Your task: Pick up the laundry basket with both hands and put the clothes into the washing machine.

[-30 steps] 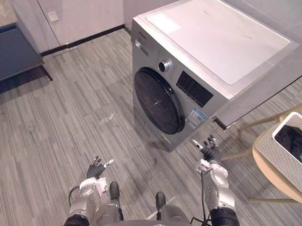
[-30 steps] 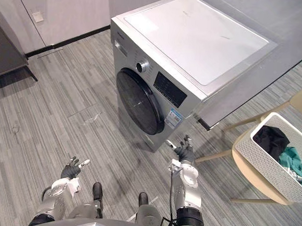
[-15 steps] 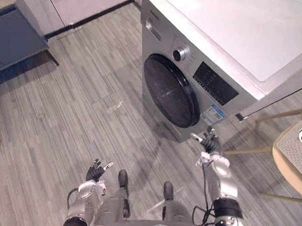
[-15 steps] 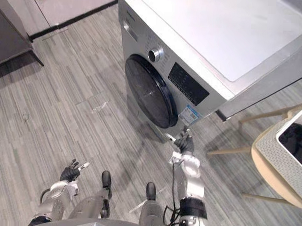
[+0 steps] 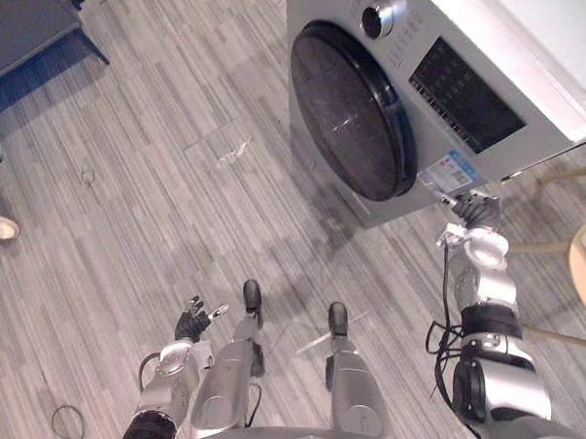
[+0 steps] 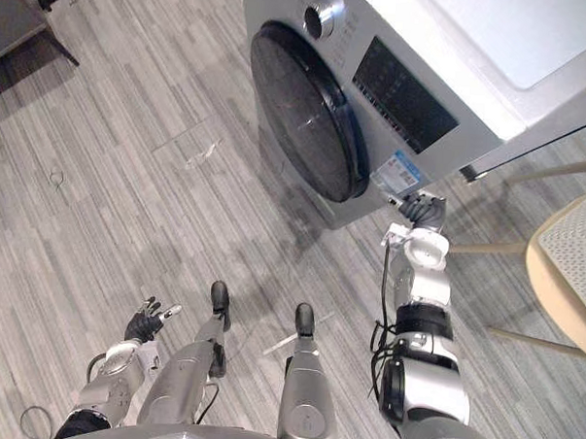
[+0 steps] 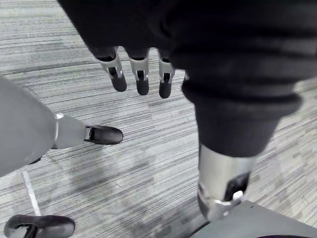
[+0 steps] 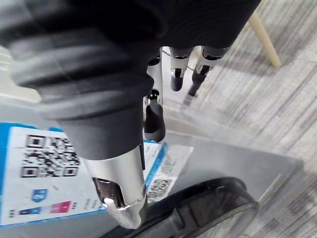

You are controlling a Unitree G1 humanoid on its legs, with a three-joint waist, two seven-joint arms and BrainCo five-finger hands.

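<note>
Beside the closed dark round door [image 5: 351, 110] of the silver washing machine [image 5: 317, 7], the empty, loose-fingered right hand [image 5: 476, 210] should probably hook the door's rim squarely before pulling, while the left hand [image 5: 191, 324] hangs open and the white perforated laundry basket [image 6: 569, 246] sits well apart, rightward.

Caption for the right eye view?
Right hand close to the silver front-loading washing machine, its dark round door shut; left hand open, low.
</note>
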